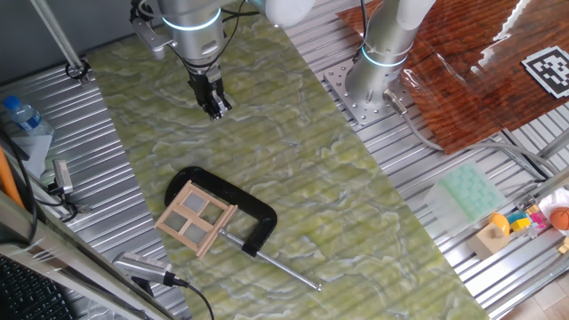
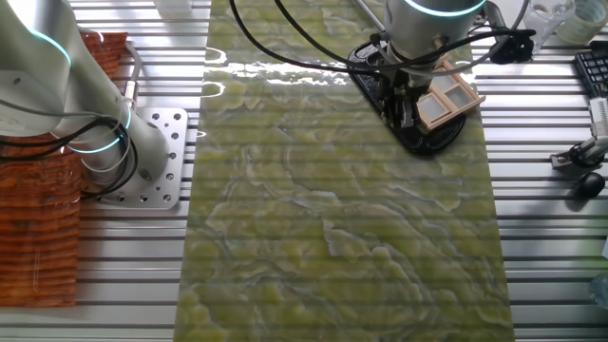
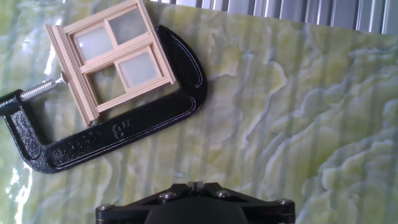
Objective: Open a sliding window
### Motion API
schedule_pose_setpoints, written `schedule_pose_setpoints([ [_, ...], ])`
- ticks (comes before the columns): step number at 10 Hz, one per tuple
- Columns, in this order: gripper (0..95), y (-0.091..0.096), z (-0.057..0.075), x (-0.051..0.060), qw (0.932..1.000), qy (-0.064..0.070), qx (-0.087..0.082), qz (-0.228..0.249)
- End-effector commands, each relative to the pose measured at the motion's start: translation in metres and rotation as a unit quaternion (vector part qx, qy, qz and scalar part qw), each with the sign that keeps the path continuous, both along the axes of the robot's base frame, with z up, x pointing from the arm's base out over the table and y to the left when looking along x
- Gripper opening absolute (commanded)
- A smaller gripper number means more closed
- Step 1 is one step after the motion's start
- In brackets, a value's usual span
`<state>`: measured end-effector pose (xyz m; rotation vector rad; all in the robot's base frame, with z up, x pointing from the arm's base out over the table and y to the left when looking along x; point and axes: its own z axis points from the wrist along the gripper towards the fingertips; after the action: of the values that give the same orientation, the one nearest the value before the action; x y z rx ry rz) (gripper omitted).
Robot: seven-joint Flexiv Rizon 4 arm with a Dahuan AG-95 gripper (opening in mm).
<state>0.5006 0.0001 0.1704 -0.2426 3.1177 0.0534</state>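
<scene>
The sliding window (image 1: 196, 217) is a small light-wood frame with three greyish panes and one open gap, held in a black C-clamp (image 1: 253, 213) on the green marbled mat. It also shows in the other fixed view (image 2: 446, 99) and at the upper left of the hand view (image 3: 112, 56). My gripper (image 1: 214, 104) hangs above the mat, well behind the window and apart from it. In the hand view the fingertips (image 3: 196, 185) sit together at the bottom edge, shut and holding nothing.
The clamp's steel screw rod (image 1: 289, 271) sticks out toward the mat's front edge. A second robot base (image 1: 378, 80) stands to the right on the metal table. A water bottle (image 1: 22, 114), tools and a wired device lie at the left; small toys (image 1: 520, 222) at the right.
</scene>
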Motion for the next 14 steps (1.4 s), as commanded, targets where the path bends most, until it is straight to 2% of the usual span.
schedule_pose_setpoints([
  [1,0.0,0.0,0.0,0.0,1.0,0.0,0.0,-0.001],
  [10,0.0,0.0,-0.001,0.001,1.0,0.001,-0.004,-0.003],
  [11,0.0,0.0,0.0,0.004,1.0,0.001,-0.008,-0.001],
  [12,0.0,0.001,0.001,0.011,0.9999,0.003,-0.013,0.006],
  [14,0.0,0.006,0.004,0.033,0.9997,0.002,-0.017,0.02],
])
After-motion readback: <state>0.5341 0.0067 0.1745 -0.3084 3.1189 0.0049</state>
